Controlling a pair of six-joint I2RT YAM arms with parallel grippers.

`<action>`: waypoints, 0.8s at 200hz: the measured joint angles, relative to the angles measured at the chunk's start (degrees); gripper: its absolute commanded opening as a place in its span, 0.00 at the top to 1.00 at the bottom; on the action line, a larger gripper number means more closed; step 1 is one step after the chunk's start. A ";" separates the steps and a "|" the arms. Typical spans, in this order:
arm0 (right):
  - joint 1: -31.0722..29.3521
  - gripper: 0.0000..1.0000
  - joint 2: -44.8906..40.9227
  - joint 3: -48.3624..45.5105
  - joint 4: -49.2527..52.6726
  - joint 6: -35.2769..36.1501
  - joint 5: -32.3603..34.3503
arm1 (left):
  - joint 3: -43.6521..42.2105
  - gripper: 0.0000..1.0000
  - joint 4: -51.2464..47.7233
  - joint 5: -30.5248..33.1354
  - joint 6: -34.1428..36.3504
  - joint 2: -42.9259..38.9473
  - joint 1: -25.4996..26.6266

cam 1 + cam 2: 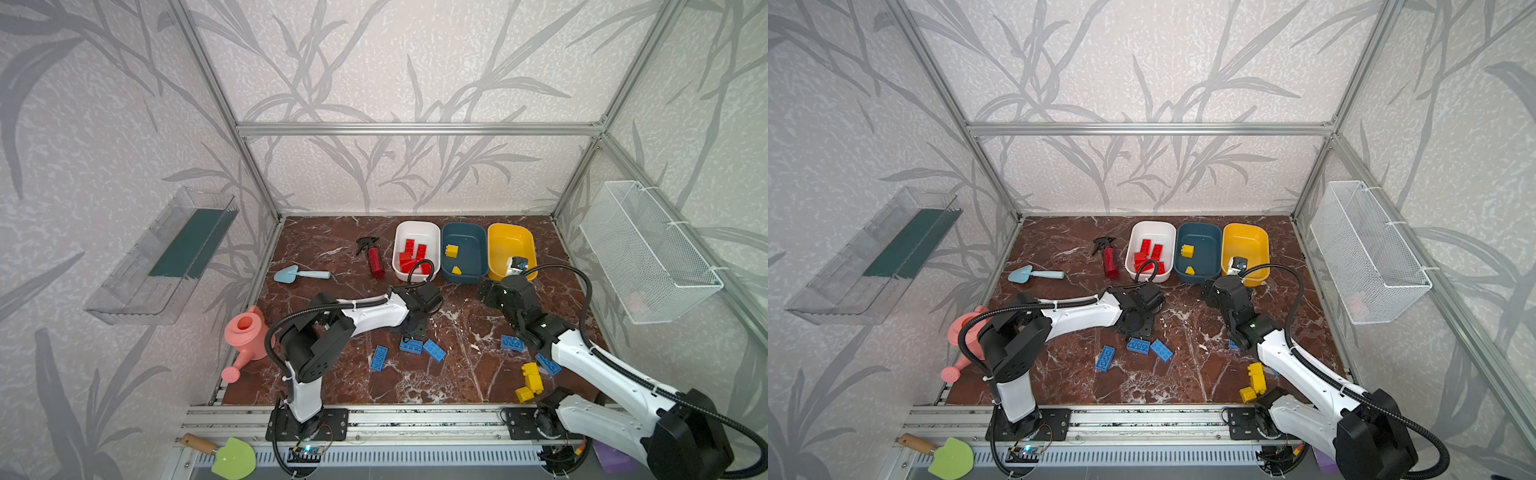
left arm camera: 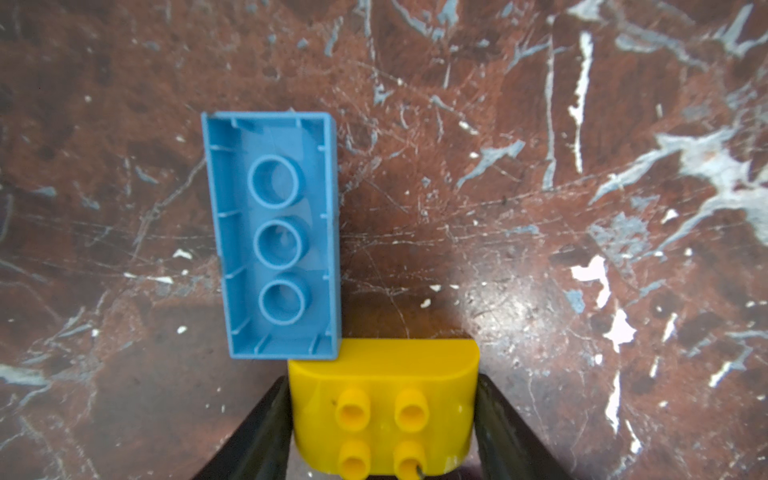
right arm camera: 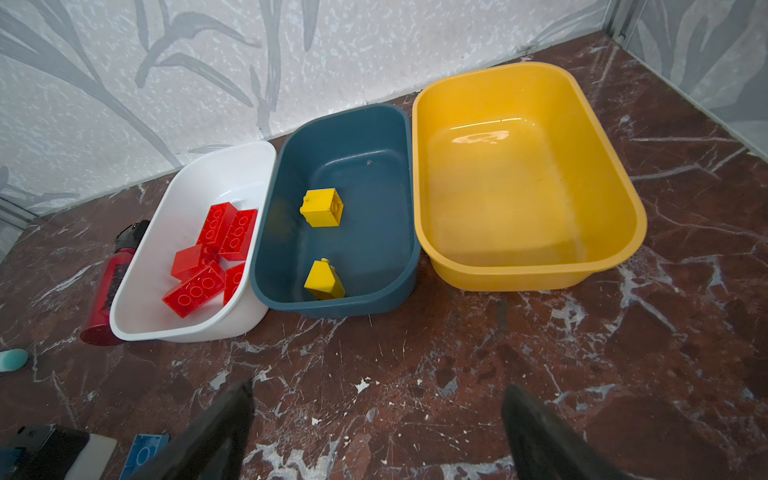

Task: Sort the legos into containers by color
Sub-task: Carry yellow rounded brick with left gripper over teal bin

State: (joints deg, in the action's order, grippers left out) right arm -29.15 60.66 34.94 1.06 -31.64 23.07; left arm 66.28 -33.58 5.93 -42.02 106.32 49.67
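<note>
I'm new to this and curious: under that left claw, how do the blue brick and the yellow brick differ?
The blue brick lies upside down, hollow side up; the yellow brick shows its studs. The blue brick is longer; the yellow brick is shorter, with one rounded edge. The blue brick lies free; the yellow brick sits between the fingers of the left gripper. Both are plastic building bricks.

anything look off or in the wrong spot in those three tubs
Yes: two yellow legos lie in the dark teal tub, while the yellow tub beside it holds none. The white tub holds only red legos.
</note>
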 measured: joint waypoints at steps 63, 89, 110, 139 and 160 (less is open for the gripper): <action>0.00 0.06 -2.34 -1.84 -3.04 3.43 -5.70 | 0.35 0.38 -1.40 -0.02 2.14 -1.75 -0.31; 0.00 0.06 -4.92 -2.89 -3.89 4.33 -7.48 | 2.29 0.38 -2.19 -0.09 3.50 -4.04 -1.03; 0.00 0.06 -7.34 -3.87 -4.22 4.50 -8.22 | 4.94 0.38 -2.69 -0.20 4.63 -5.35 -1.97; 0.00 0.06 -10.29 -5.53 -3.74 4.83 -8.98 | 9.66 0.38 -3.50 -0.90 6.56 -5.84 -4.00; 0.07 0.06 -12.76 -6.80 -3.17 5.35 -10.38 | 13.60 0.38 -4.37 -2.05 7.65 -5.73 -5.84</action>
State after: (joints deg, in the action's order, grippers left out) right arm -29.08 47.90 28.14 -2.11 -26.28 12.69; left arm 79.88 -37.95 3.88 -34.37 100.60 43.83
